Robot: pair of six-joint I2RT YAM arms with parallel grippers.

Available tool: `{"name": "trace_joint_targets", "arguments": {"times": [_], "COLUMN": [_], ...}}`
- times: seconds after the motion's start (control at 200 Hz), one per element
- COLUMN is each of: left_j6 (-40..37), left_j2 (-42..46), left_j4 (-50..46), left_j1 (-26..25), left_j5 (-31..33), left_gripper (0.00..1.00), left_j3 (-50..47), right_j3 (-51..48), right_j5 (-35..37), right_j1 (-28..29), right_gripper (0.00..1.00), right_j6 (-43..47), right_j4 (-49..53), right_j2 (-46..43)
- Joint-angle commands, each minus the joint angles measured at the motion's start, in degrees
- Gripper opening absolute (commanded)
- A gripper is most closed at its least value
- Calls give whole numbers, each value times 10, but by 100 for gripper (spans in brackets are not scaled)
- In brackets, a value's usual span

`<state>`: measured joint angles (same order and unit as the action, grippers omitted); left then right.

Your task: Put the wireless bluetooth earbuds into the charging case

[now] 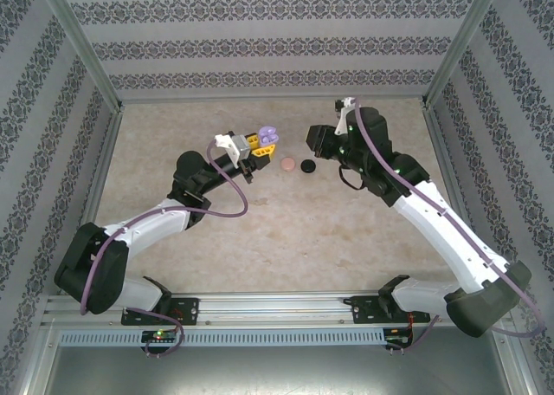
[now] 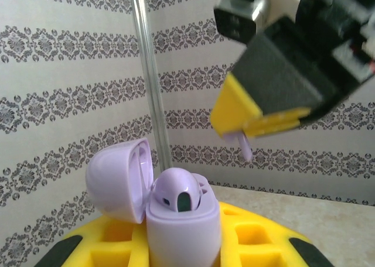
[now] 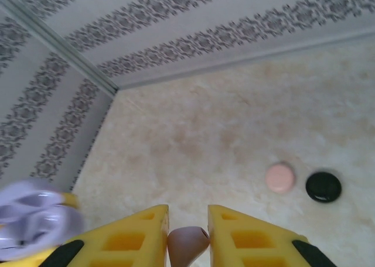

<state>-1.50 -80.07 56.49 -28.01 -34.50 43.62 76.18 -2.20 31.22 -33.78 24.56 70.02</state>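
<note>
My left gripper (image 1: 256, 145) is shut on the purple charging case (image 1: 269, 136), held upright above the table. In the left wrist view the case (image 2: 183, 226) stands between my yellow fingers (image 2: 258, 243), with its lid (image 2: 117, 179) swung open to the left. One purple earbud (image 2: 179, 194) sits in it. My right gripper (image 2: 252, 117) hangs just above and to the right of the case, shut on a second purple earbud whose stem (image 2: 245, 147) points down. That earbud (image 3: 187, 245) is pinched between the right gripper's (image 3: 188, 223) yellow fingers.
A closed pink round case (image 1: 287, 164) and a closed black one (image 1: 305, 165) lie side by side on the beige table below both grippers, also visible as the pink case (image 3: 279, 177) and black case (image 3: 323, 186). Patterned walls and metal posts enclose the table.
</note>
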Motion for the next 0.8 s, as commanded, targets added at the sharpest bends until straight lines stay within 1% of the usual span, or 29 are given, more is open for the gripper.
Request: {"name": "trace_joint_targets", "arguments": {"times": [0.0,0.215,0.485,0.794], "left_j6": [-6,-2,12,15], "left_j2": [-11,-38,-61,-64], "left_j4": [-4,3,16,20], "left_j1": [5,5,3,1], "left_j5": [-27,-51,-60,-63], "left_gripper": [0,0,0,0], "left_j3": [24,43,65,68], "right_j3": [39,67,55,50], "right_j5": [-32,-45,-35,-20], "right_j1": [-3,18,46,59], "right_gripper": [23,24,24,24], "right_j6": [20,17,10,8], "right_j4": [-9,-31,-61,-82], "right_j2": [-3,10,23,45]}}
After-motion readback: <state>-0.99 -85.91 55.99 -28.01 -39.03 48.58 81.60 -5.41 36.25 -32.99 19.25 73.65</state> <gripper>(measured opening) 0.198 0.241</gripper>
